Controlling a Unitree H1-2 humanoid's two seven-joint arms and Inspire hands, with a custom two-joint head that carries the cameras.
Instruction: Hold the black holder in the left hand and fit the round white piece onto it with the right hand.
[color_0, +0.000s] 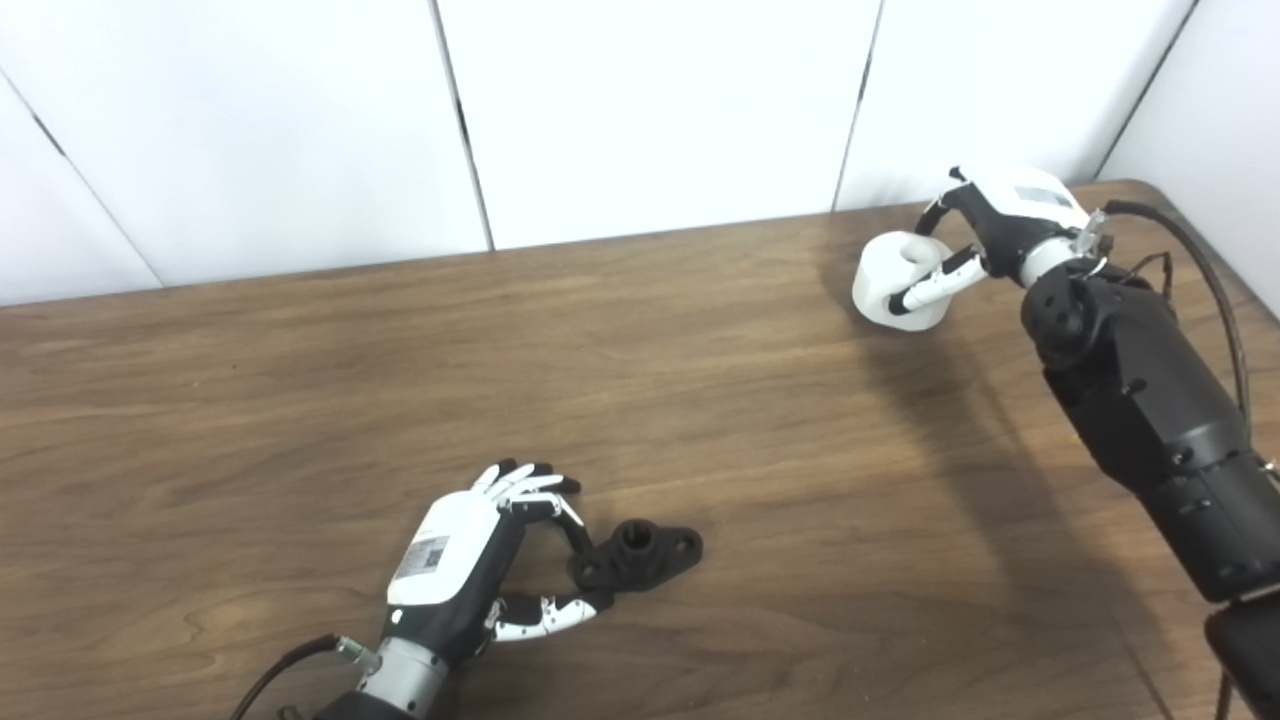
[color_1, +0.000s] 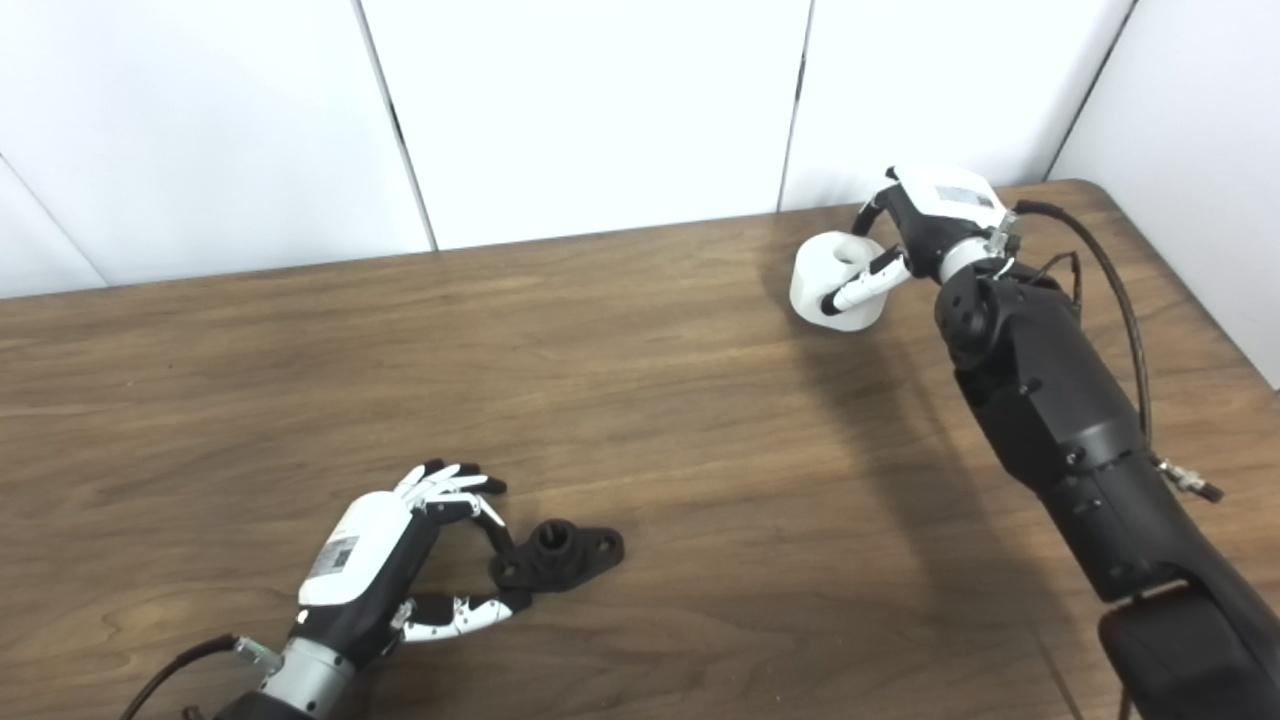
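Lying flat on the wooden table (color_0: 300, 400), near its front edge and left of centre, is one black holder (color_0: 638, 555): a small flanged piece with a raised round hub in the middle and a hole in each of its two ears. The left robot hand (color_0: 480, 560) sits just beside it on its left side, thumb and a fingertip touching the holder's near end in a loose pinch, while the other fingers (color_0: 520, 482) are curled above and clear of it. The holder rests on the table.

There is one round white piece (color_1: 835, 281), a thick ring with a central hole, well apart from the holder at the far right of the table, close to the white wall panels (color_0: 640, 110). The right robot hand (color_1: 920, 235) grips it, one finger hooked into the hole and the thumb lying across its outer side. Whether the piece touches the table cannot be told.
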